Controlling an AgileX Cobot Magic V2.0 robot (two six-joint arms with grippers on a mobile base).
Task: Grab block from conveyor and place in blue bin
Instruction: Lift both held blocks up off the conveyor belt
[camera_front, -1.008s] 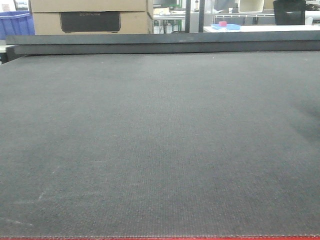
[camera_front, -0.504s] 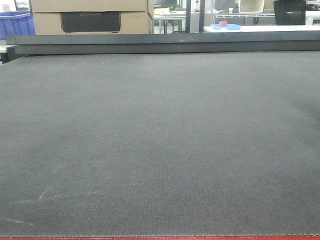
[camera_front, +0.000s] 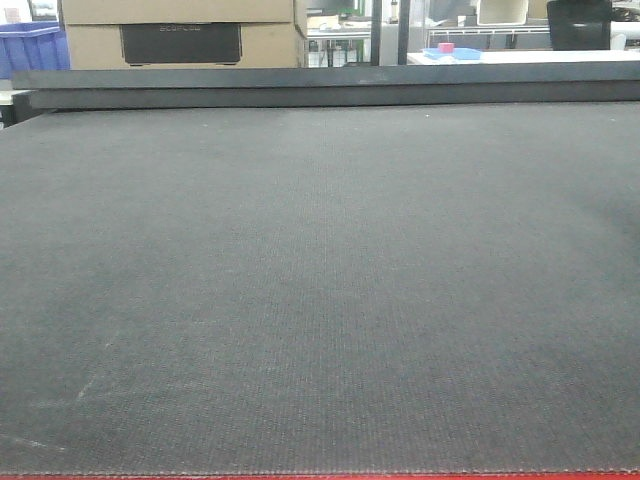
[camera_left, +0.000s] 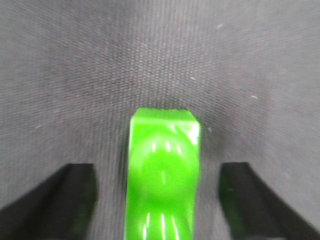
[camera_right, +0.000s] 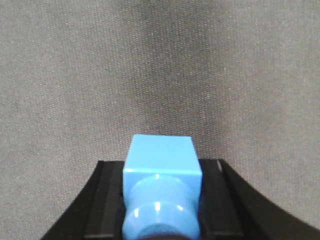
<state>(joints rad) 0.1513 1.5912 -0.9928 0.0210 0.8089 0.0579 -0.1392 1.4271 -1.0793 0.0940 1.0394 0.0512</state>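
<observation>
In the left wrist view a green block (camera_left: 164, 165) lies on the dark belt (camera_left: 160, 60) between my left gripper's (camera_left: 160, 172) black fingers (camera_left: 75, 195). The fingers stand wide apart with belt showing on both sides of the block, so the gripper is open. In the right wrist view my right gripper (camera_right: 162, 167) is shut on a blue block (camera_right: 161, 155), its fingers (camera_right: 107, 200) pressed against both sides, above the belt (camera_right: 160, 60). A blue bin (camera_front: 30, 45) shows at the far left in the front view. Neither gripper nor block shows there.
The wide dark conveyor belt (camera_front: 320, 280) fills the front view, with a raised dark rail (camera_front: 320, 88) along its far edge. Behind it stand cardboard boxes (camera_front: 180, 30) and a small blue tray with a pink block (camera_front: 450, 50). A red strip runs along the near edge.
Nothing has moved on the belt in the front view. A faint shadow at its right edge has grown lighter.
</observation>
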